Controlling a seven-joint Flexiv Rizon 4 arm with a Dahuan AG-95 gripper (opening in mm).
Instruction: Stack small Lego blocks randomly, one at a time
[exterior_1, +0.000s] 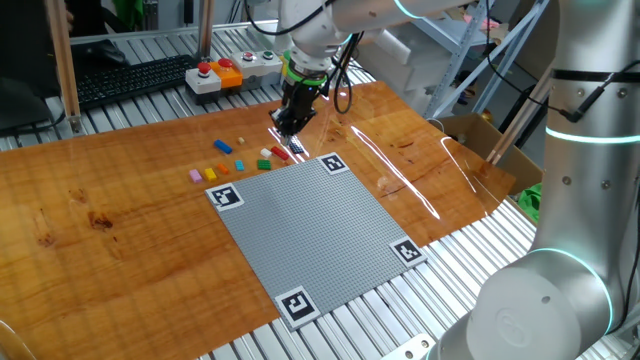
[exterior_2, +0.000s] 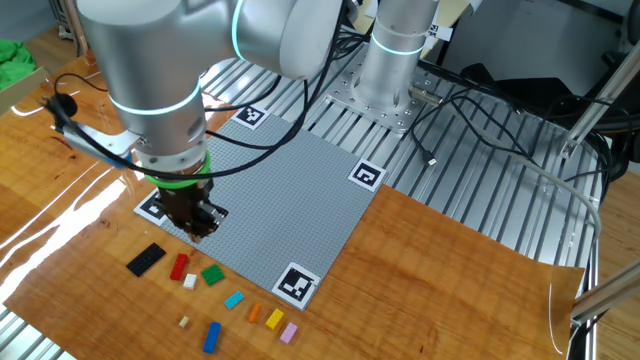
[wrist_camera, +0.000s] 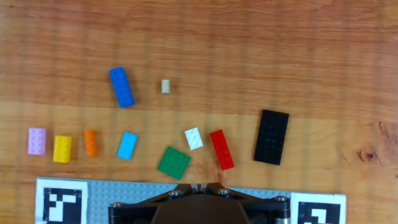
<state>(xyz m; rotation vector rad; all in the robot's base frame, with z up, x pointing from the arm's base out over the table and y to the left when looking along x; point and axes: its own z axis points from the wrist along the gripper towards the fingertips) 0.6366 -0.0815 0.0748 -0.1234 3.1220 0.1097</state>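
Small Lego blocks lie on the wooden table beside the grey baseplate (wrist_camera: 124, 186). The hand view shows a blue brick (wrist_camera: 122, 86), a tan one (wrist_camera: 165, 86), pink (wrist_camera: 37, 140), yellow (wrist_camera: 62, 149), orange (wrist_camera: 91, 142), light blue (wrist_camera: 127, 145), white (wrist_camera: 194, 138), green (wrist_camera: 174, 162), red (wrist_camera: 222, 149) and a black plate (wrist_camera: 272, 137). My gripper (wrist_camera: 198, 185) hangs above the baseplate's edge, just short of the green and red bricks. Its jaws are together with nothing between them. It also shows in one fixed view (exterior_1: 288, 125) and in the other (exterior_2: 200, 232).
The baseplate (exterior_1: 310, 225) has black-and-white markers at its corners (exterior_1: 226, 196). White boxes with big round buttons (exterior_1: 230, 72) and a keyboard (exterior_1: 130, 75) stand behind the table. A cardboard box (exterior_1: 480, 135) is at the right. Cables (exterior_2: 470, 110) lie by the arm's base.
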